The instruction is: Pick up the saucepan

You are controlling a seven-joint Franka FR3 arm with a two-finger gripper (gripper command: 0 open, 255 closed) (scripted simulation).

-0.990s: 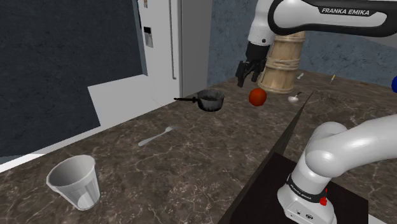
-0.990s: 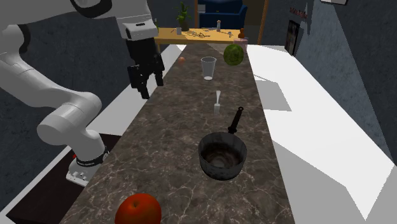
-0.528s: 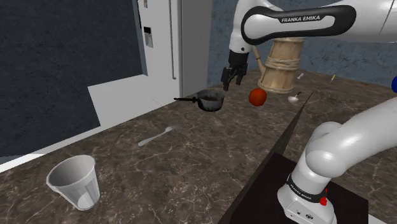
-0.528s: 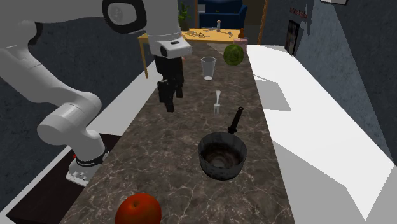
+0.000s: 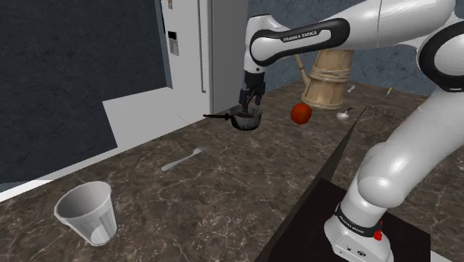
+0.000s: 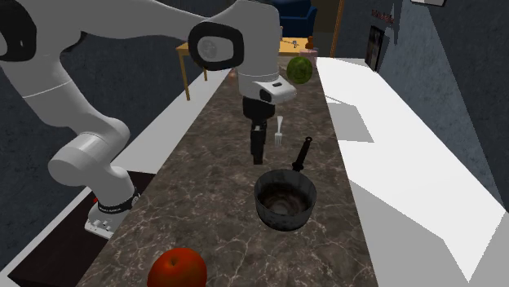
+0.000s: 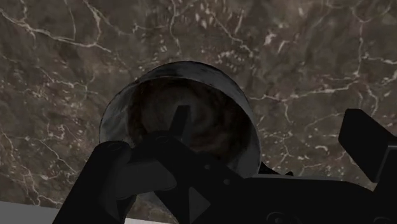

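Note:
The saucepan point(image 5: 246, 118) is a small dark pot with a thin black handle point(image 5: 217, 116), standing upright on the dark marble counter point(image 5: 223, 179). In the second exterior view the saucepan point(image 6: 285, 200) has its handle point(image 6: 302, 153) pointing away toward the fork. My gripper point(image 5: 250, 101) hangs just above the pan, fingers down and open, holding nothing. From the second exterior view, the gripper point(image 6: 257, 152) sits a little to the left of the pan's rim. The wrist view looks down into the saucepan point(image 7: 191, 114), with the gripper point(image 7: 234, 137) spread around it without touching.
A red round fruit point(image 5: 300, 113) lies close to the pan, with a wooden keg point(image 5: 329, 74) and a spoon point(image 5: 344, 114) behind it. A fork point(image 5: 182, 159) and a pale cup point(image 5: 89, 213) sit further along the counter. A watermelon point(image 6: 299, 70) stands at the far end.
The arm has swung from near the keg across to the saucepan and come down, so the gripper now hovers right over the pan. Nothing on the counter has moved.

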